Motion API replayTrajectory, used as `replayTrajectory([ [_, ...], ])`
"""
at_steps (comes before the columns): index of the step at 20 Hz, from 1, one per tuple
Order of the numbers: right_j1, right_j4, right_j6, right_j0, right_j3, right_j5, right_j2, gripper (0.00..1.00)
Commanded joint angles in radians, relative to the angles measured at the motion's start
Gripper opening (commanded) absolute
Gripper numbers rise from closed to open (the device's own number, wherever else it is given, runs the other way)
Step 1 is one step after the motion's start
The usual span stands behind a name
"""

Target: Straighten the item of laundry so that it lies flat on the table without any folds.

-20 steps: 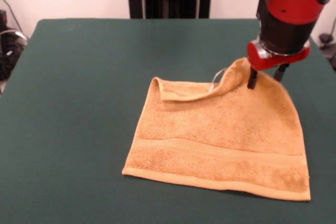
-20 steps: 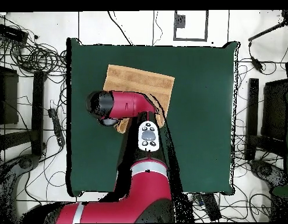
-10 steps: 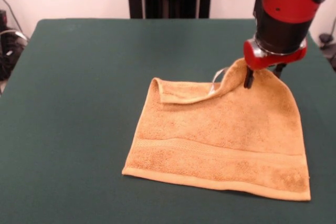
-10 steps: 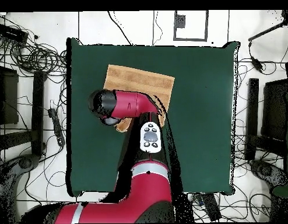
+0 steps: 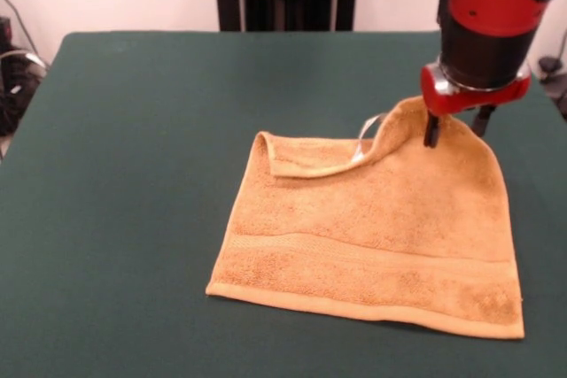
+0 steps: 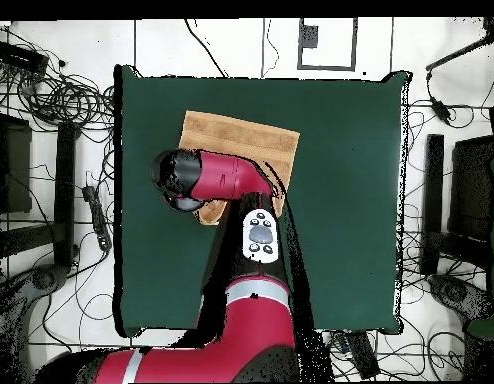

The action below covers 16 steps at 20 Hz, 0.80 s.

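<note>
Currently the claw [image 5: 456, 132] is open at the raised far corner of the towel [image 5: 372, 227], whose body spreads below it on the desk [image 5: 133, 130]; I judge pulling outward, low and steady, best flattens the fold beside it.

Front view: a camera set low and close across the dark green felt-covered rectangular desk [image 5: 133, 174], facing the red and black robot arm [image 5: 478, 6], which enters at 1 o'clock. The desk fills nearly the whole picture, with its far edge near 12 o'clock and a pale wall behind. Overhead view: a camera high above, looking straight down, far enough to take in the entire desk [image 6: 341, 200], the cable-strewn floor [image 6: 51, 110] around it and the arm's base at 6 o'clock. Both views share the desk top, the arm and the golden-orange square terry-cloth towel [image 5: 372, 236], which lies toward 11 o'clock on the desk overhead [image 6: 241, 135]. The two views are turned half round against each other.
</note>
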Motion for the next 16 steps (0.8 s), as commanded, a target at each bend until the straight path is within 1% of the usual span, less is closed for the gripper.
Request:
replayTrajectory([
  [1,-0.04,0.151,0.338,0.018,0.096,0.139,0.101,1.0],
  [5,-0.079,0.262,0.402,0.029,0.139,0.217,0.121,1.0],
  [9,-0.089,0.333,0.437,0.044,0.147,0.299,0.125,1.0],
  [11,-0.089,0.359,0.471,0.054,0.14,0.352,0.121,1.0],
  [12,-0.083,0.375,0.492,0.06,0.133,0.348,0.119,1.0],
  [14,-0.085,0.396,0.494,0.064,0.136,0.352,0.124,1.0],
  [16,-0.081,0.394,0.455,0.059,0.131,0.349,0.128,1.0],
])
